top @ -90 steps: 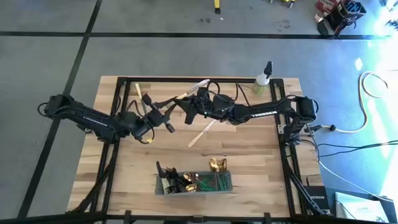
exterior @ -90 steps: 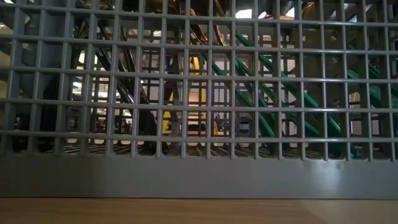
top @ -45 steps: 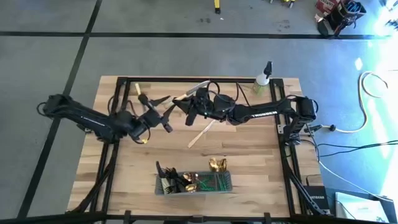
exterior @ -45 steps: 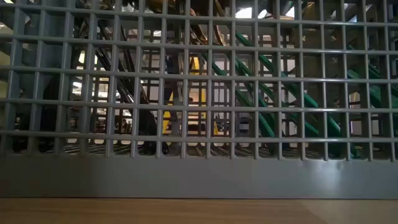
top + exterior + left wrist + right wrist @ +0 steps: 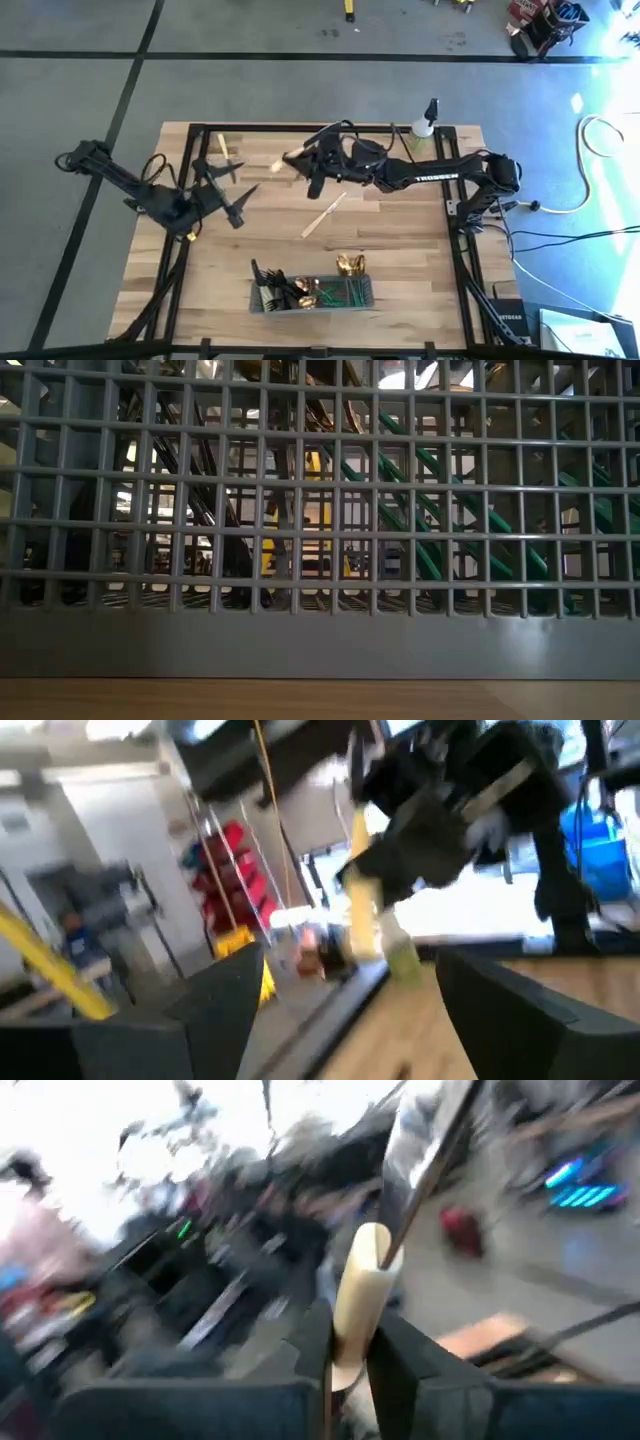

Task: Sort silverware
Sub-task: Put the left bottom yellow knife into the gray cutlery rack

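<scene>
My right gripper is over the far middle of the table, shut on a knife with a cream handle. In the right wrist view the knife's handle stands between the fingers and its metal blade runs on past them. My left gripper hangs open to the left of it, holding nothing. In the left wrist view its fingers frame the knife from a distance. Another cream-handled piece lies flat on the table's middle. The grey caddy at the near edge holds several pieces of silverware. My right gripper pinches the knife's cream handle between its two fingers. The handle's rounded end and the blade stick out beyond the fingertips. The knife is lifted clear of the table.
A small spray bottle stands at the far right. A short cream piece lies near the far left corner. The caddy's mesh wall fills the low view, with green handles behind it. Bare wood lies between the arms and the caddy.
My left gripper has drawn back toward the table's left edge. My right gripper keeps its hold on the knife and has shifted slightly toward the far edge.
</scene>
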### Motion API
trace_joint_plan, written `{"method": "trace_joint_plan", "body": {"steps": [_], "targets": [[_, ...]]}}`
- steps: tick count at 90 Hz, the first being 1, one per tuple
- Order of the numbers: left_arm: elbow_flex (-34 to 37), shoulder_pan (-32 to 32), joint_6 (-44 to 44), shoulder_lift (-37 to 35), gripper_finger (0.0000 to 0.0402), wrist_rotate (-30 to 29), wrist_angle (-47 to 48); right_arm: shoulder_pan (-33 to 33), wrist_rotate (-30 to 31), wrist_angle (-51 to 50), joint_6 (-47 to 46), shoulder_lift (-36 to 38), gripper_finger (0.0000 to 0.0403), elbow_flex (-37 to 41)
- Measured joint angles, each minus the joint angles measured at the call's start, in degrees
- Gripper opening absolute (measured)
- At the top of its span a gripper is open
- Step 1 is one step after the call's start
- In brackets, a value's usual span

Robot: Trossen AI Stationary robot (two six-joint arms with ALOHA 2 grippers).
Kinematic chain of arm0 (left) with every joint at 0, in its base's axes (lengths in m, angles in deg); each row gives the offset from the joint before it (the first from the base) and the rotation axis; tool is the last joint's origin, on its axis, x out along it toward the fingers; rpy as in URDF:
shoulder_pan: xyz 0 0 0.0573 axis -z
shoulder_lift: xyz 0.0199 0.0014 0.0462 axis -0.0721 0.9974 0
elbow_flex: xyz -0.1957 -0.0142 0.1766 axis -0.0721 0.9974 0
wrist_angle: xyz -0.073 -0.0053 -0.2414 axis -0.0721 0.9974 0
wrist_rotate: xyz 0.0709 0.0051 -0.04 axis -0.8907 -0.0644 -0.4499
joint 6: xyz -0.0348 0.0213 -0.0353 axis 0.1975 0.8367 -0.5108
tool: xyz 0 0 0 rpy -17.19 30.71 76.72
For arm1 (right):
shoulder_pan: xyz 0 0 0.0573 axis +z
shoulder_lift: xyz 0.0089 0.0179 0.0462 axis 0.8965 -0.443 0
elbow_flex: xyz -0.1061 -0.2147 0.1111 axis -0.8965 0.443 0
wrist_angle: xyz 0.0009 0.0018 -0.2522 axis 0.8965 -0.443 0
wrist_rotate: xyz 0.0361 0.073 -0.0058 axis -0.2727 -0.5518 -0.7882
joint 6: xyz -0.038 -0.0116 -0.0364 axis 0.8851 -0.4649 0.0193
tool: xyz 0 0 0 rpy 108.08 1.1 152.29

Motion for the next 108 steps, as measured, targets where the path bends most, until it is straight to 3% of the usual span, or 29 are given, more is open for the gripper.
{"method": "trace_joint_plan", "body": {"steps": [13,22,44,69,93,108], "targets": [[0.75,2.15,-11.10,-0.61,0.0280,-7.14,10.81,5.53,-1.96,-14.41,2.12,-0.91,0.0021,-6.42],[1.96,2.92,-18.96,-1.62,0.0280,-9.86,16.32,10.12,-1.65,-18.64,4.19,-2.77,0.0021,-10.82],[8.11,5.55,-40.16,-6.36,0.0281,-4.69,25.60,19.30,3.02,-26.70,3.53,-9.15,0.0021,-19.41],[15.69,10.28,-62.20,-7.33,0.0281,5.63,28.55,23.76,5.43,-26.06,-0.16,-19.24,0.0021,-25.38],[22.09,23.59,-81.14,-4.57,0.0281,4.93,28.68,23.62,7.10,-29.46,-2.82,-24.28,0.0021,-29.73],[23.34,28.56,-86.93,-1.81,0.0281,6.44,28.25,23.90,4.92,-31.49,-3.77,-24.41,0.0021,-29.74]]}}
